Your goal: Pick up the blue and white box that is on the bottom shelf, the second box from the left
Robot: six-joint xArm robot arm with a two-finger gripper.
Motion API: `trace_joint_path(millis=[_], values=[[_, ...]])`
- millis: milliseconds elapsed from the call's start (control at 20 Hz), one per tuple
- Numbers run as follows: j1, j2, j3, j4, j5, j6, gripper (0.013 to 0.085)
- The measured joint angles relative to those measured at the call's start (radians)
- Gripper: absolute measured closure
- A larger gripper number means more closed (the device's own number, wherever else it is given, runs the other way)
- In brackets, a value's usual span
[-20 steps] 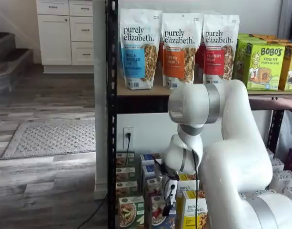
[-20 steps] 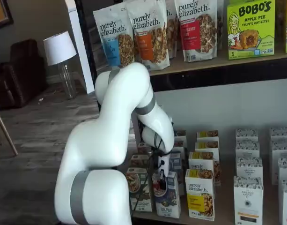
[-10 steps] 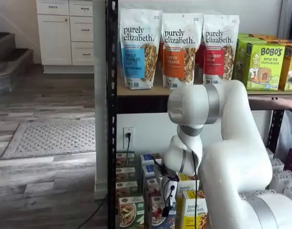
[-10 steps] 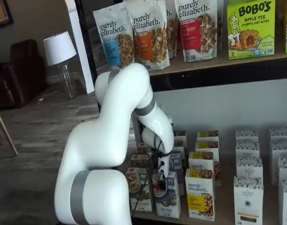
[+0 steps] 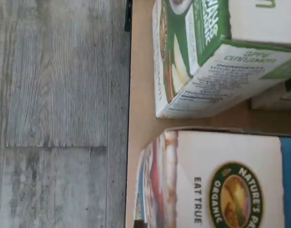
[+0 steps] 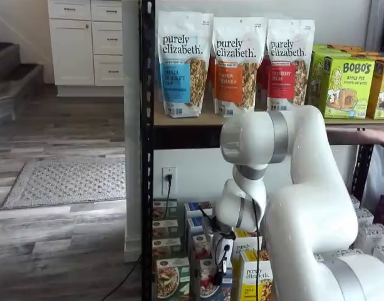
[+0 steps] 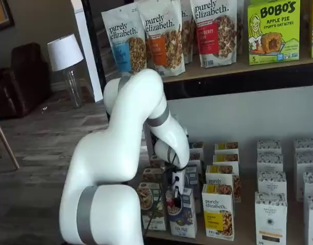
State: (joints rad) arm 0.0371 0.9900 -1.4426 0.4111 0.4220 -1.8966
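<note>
At the same height as a second ago, the pincer [image 7: 177, 195] now sits at the top of the blue and white box [image 7: 182, 220].

From where I stand, that box is at the near edge of the bottom shelf [image 7: 248, 236], between a green carton [image 7: 151, 206] on its left and a yellow purely elizabeth carton [image 7: 218, 212] on its right, with more cartons in rows behind. In a shelf view the black fingers [image 6: 220, 269] hang over the box's white top, but whether they are closed on it I cannot tell. The white arm [image 6: 304, 207] bends down from the right. The wrist view shows the white top of the box [image 5: 226, 180] just beside the green carton [image 5: 202, 57] at the shelf's wooden edge, grey floor [image 5: 55, 114] beyond.
</note>
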Motion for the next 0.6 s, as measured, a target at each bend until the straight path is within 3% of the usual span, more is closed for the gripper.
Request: trace_joint_path(millis=[600], values=[[0.005,0.000,0.003,-0.003,-0.008,0.006,0.0330]])
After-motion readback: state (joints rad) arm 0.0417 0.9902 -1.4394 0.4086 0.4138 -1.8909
